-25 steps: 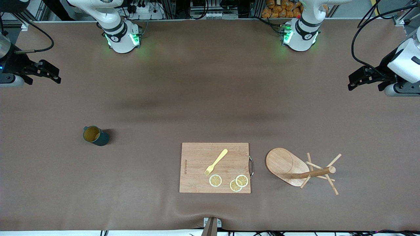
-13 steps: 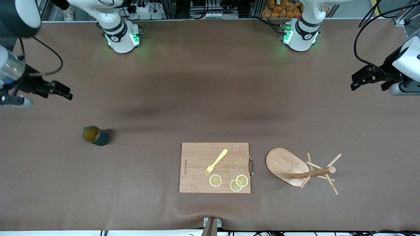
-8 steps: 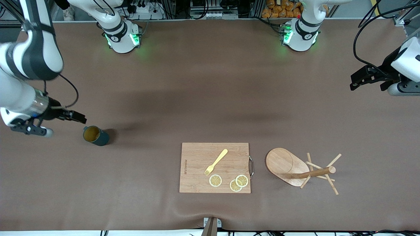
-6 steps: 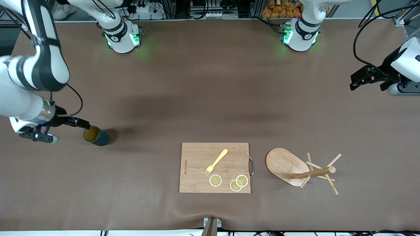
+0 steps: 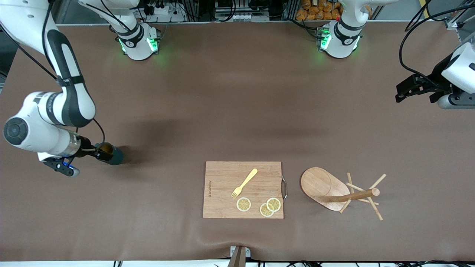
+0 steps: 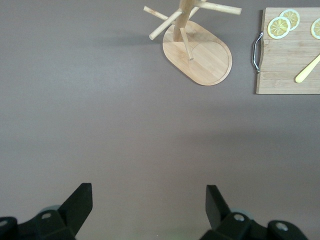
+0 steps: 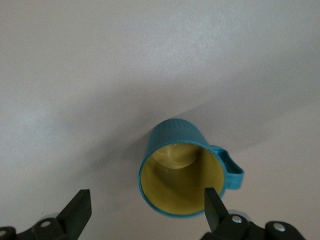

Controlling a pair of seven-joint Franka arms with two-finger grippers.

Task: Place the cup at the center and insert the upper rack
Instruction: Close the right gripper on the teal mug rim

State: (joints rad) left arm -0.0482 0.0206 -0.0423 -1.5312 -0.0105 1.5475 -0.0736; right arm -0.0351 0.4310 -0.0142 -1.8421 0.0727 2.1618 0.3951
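- Swinging down from the bench edge, the right gripper (image 5: pixel 99 154) is now hovering wide open over the cup (image 5: pixel 112 155), which is standing upright toward the right arm's end.
- Small, rigid and probably light, the cup is inviting a pinch across its rim wall, clear of the handle.
- Left gripper (image 5: pixel 402 93) is waiting, spread wide, while the upper rack (image 5: pixel 336 190) is standing upright beside the cutting board (image 5: pixel 222 185).

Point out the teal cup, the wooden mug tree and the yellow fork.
cup (image 7: pixel 176 136): right wrist view, on its ribbed outer wall.
mug tree (image 5: pixel 318 184): front view, on its oval base.
fork (image 5: pixel 245 182): front view, on the handle, lying on the cutting board.

Even overhead light, soft shadows on worktop (image 5: pixel 237 104); front view sharp; right wrist view washed out, pale, cup (image 7: pixel 180 170) slightly soft.
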